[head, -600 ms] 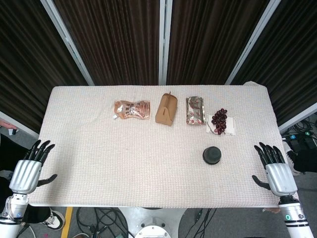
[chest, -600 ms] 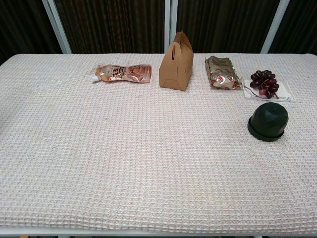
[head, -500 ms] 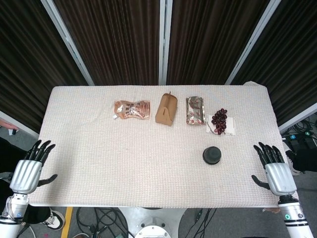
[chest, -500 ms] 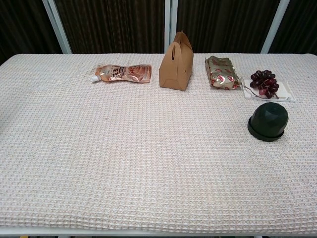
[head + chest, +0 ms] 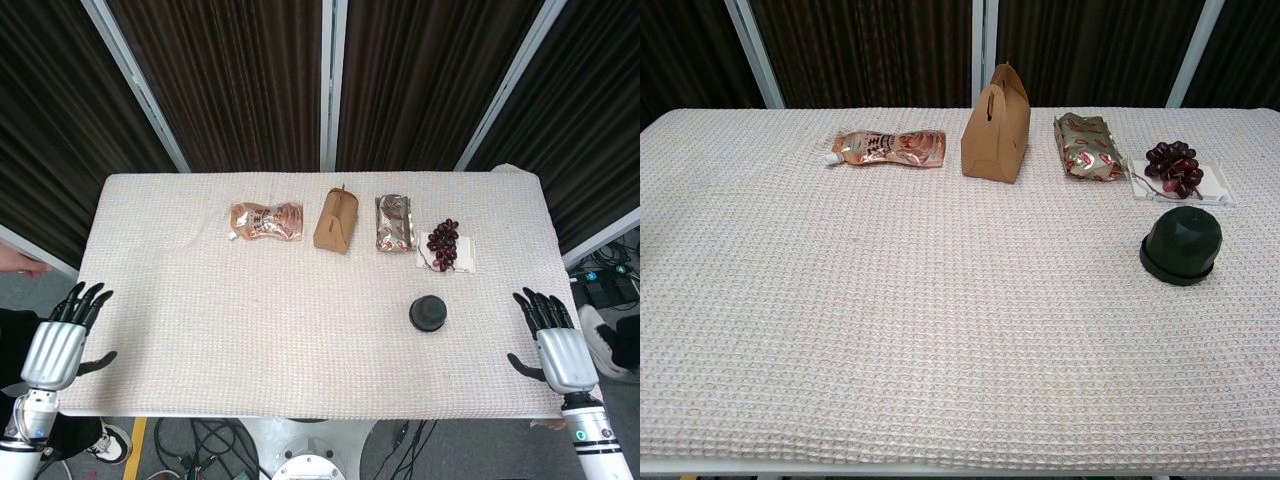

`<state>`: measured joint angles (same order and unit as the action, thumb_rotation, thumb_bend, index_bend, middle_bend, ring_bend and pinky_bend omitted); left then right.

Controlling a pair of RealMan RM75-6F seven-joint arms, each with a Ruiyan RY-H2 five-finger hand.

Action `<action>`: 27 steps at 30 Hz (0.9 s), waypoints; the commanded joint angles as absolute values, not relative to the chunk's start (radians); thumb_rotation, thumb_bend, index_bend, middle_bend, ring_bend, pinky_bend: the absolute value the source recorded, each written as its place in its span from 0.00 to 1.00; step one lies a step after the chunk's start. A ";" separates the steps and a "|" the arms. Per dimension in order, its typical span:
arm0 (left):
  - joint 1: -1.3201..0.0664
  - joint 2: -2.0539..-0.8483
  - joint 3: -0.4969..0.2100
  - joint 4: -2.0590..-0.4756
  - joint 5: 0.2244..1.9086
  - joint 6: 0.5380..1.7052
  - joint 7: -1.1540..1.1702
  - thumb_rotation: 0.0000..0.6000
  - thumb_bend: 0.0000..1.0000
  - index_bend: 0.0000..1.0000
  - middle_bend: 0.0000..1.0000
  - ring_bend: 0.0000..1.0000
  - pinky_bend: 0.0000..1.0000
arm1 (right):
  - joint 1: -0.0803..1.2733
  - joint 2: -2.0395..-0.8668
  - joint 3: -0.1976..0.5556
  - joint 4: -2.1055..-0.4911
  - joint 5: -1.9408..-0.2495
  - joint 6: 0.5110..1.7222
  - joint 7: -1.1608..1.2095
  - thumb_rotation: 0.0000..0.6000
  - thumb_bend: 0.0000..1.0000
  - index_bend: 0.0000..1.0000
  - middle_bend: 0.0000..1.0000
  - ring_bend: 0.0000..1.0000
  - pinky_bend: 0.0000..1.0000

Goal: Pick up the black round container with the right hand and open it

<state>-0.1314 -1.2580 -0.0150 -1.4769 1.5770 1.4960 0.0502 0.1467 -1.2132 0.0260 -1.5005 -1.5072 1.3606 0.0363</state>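
Almost nothing has moved since the earlier frames: both hands keep their places off the near corners of the surface [image 5: 180, 330], the right hand [image 5: 555, 335] perhaps a touch lower in the head view, and every object lies where it lay; nearest, the left hand [image 5: 60, 335] hovers just off the near left edge with its fingers spread and holding nothing; the right hand hovers off the near right edge, likewise spread and empty, and neither hand shows in the chest view; on the cream waffle-weave cloth that covers the surface, the black round container [image 5: 429, 314] sits on the right half, lid on, well apart from the right hand and nearer to it than to the left; in the chest view the container [image 5: 1181, 246] stands upright with a domed top over a wider base; just beyond it, a bunch of dark red grapes [image 5: 443, 241] rests on a small white tray [image 5: 466, 263]; along the far row, going leftward, lie a shiny foil packet [image 5: 395, 222], a brown paper box with a handle [image 5: 334, 220] standing upright, and an orange spouted pouch [image 5: 265, 220] lying flat; behind the surface hang dark curtains [image 5: 240, 80] between pale frame bars.
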 commanded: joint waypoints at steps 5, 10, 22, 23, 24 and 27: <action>-0.128 -1.253 -0.012 -1.472 1.570 1.491 0.046 1.00 0.02 0.13 0.07 0.00 0.22 | 0.184 -1.253 0.024 -1.463 -1.488 1.279 0.086 1.00 0.11 0.00 0.00 0.00 0.00; -0.127 -1.270 -0.011 -1.444 1.560 1.484 0.021 1.00 0.02 0.13 0.07 0.00 0.22 | 0.202 -1.302 0.032 -1.407 -1.473 1.250 0.090 1.00 0.11 0.00 0.00 0.00 0.00; -0.127 -1.270 -0.011 -1.425 1.568 1.492 0.001 1.00 0.02 0.13 0.07 0.00 0.22 | 0.271 -1.374 0.047 -1.344 -1.459 1.148 0.200 1.00 0.04 0.00 0.02 0.00 0.00; -0.126 -1.270 -0.011 -1.423 1.568 1.493 -0.001 1.00 0.02 0.13 0.07 0.00 0.22 | 0.279 -1.383 0.051 -1.341 -1.451 1.136 0.186 1.00 0.04 0.00 0.02 0.00 0.00; -0.126 -1.270 -0.011 -1.422 1.568 1.493 -0.002 1.00 0.02 0.13 0.07 0.00 0.22 | 0.285 -1.389 0.054 -1.340 -1.444 1.125 0.177 1.00 0.04 0.00 0.02 0.00 0.00; -0.126 -1.271 -0.011 -1.419 1.567 1.492 -0.005 1.00 0.02 0.13 0.07 0.00 0.22 | 0.309 -1.408 0.064 -1.341 -1.424 1.089 0.161 1.00 0.05 0.00 0.02 0.00 0.00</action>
<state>-0.1258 -1.2705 -0.0109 -1.4190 1.5663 1.4919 -0.0049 0.2945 -1.3956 0.0563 -1.3428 -1.4369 1.1072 0.1730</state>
